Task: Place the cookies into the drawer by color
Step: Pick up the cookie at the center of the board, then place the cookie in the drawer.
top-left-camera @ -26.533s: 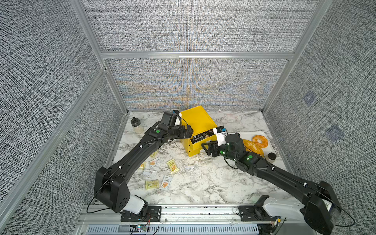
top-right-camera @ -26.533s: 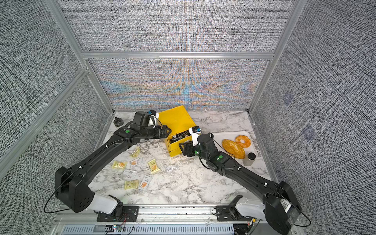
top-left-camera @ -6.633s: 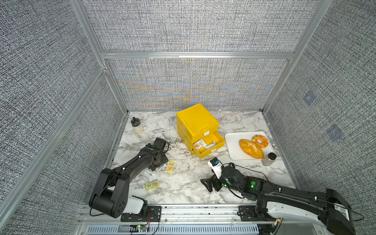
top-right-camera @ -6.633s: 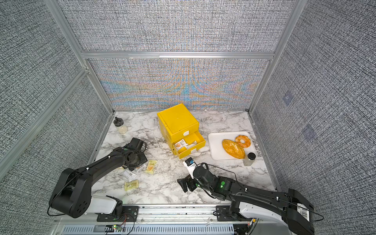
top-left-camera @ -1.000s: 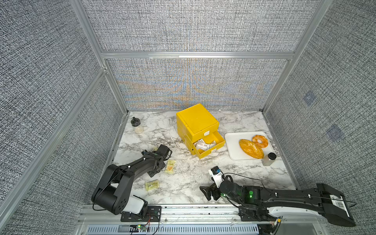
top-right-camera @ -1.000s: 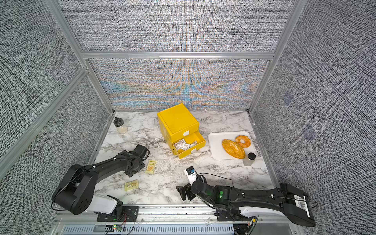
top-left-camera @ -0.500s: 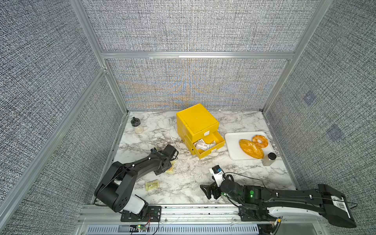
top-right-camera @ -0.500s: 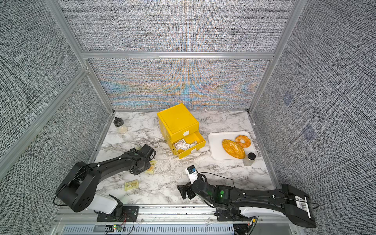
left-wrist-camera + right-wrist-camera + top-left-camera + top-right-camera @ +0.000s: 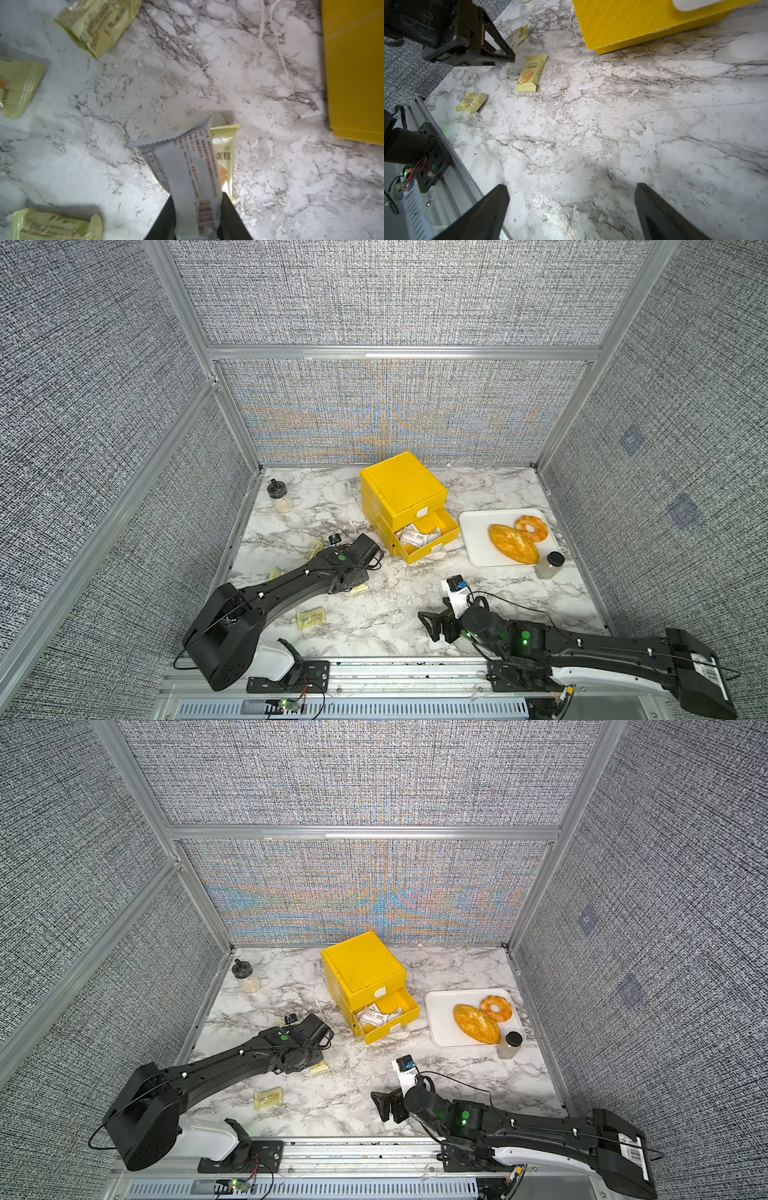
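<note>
In the left wrist view my left gripper (image 9: 197, 197) is shut on a white cookie packet (image 9: 187, 166) with brown print, lifted off the marble. A pale yellow cookie packet (image 9: 225, 155) lies just beneath it. More pale yellow packets lie on the table (image 9: 311, 618) (image 9: 313, 549) (image 9: 276, 573). The yellow drawer box (image 9: 401, 485) stands at the back, right of my left arm (image 9: 332, 572). One drawer (image 9: 451, 531) is pulled out with white packets inside. My right gripper (image 9: 434, 624) rests open and empty near the front edge, as the right wrist view shows (image 9: 571, 187).
A white tray (image 9: 473, 526) with a bread loaf (image 9: 513, 543) and a doughnut (image 9: 532, 528) sits right of the drawer box. A small black-lidded jar (image 9: 549, 565) stands at the tray's front corner. A bottle (image 9: 279, 502) stands at the back left.
My left gripper has closed on the white packet and the arm has pulled back from the drawer box. The right arm has moved down and toward the front edge.
</note>
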Action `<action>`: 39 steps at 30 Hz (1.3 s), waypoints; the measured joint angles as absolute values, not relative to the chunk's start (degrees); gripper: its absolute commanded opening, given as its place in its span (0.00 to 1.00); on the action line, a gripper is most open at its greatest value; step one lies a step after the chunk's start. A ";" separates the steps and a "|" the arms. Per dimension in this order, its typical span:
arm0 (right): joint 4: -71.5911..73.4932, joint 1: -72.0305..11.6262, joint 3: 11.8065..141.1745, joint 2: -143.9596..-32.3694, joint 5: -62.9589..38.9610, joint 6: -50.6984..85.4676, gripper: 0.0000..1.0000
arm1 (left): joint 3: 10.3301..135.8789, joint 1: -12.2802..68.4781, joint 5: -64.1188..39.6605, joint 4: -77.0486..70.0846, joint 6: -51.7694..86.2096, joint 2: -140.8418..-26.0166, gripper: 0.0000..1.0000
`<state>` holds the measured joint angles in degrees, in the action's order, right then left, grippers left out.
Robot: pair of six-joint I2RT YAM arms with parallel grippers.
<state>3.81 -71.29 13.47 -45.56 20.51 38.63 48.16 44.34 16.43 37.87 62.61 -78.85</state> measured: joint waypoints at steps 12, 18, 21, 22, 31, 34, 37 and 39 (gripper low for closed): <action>2.76 -68.93 9.37 -35.75 20.34 40.42 0.99 | 49.52 48.25 19.07 41.32 63.02 -69.95 0.33; 2.68 -67.46 8.71 -33.41 19.55 41.19 0.99 | 47.55 48.29 20.03 41.69 63.09 -68.58 0.34; 2.68 -67.11 8.54 -33.06 19.16 41.21 0.99 | 47.53 48.31 20.03 41.69 63.07 -68.75 0.34; 2.68 -67.05 8.38 -33.06 19.16 41.23 0.99 | 47.83 48.34 19.90 41.71 63.02 -68.97 0.34; 2.66 -65.28 8.08 -33.10 19.03 42.13 0.99 | 60.23 57.87 20.67 42.13 59.81 -75.42 0.34; 2.59 -64.51 7.90 -33.10 19.00 42.28 0.99 | 67.05 62.70 22.87 43.40 58.17 -79.50 0.34; 2.33 -64.01 7.73 -32.99 18.61 42.72 0.99 | 73.47 66.30 25.12 44.47 55.70 -83.79 0.34; 2.00 -63.68 7.68 -32.67 18.13 42.70 0.99 | 77.36 67.55 26.44 45.32 53.54 -86.83 0.34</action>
